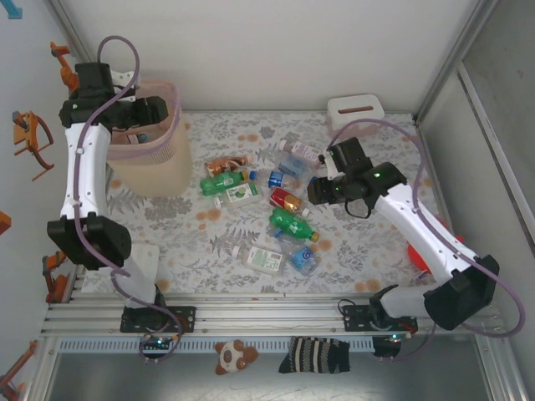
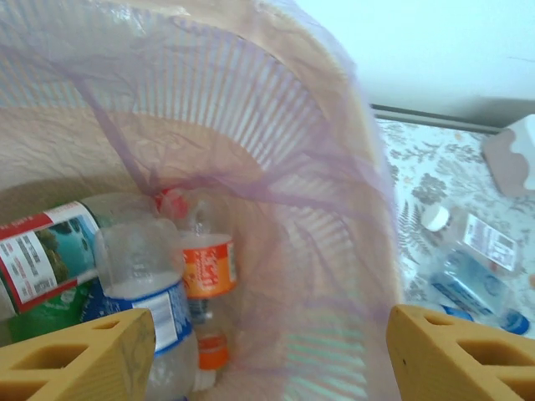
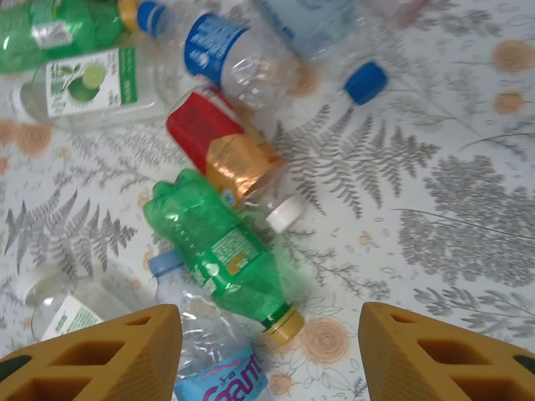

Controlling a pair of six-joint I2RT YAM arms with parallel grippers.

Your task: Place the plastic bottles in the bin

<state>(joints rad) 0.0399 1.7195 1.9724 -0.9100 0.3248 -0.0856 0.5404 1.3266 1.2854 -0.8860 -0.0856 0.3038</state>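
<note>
Plastic bottles (image 2: 142,284) lie in the bin (image 2: 326,167) under the spread, empty left claw (image 2: 267,355); from above the arm hides most of them. Right of the bin, the right claw (image 3: 267,351) hangs spread, empty, over a green bottle (image 3: 217,251).

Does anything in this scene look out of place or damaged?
Two stray things lie in front of the rail, at the near edge: a small plush toy and a striped sock. On the table, the red-labelled bottle seems crumpled.
</note>
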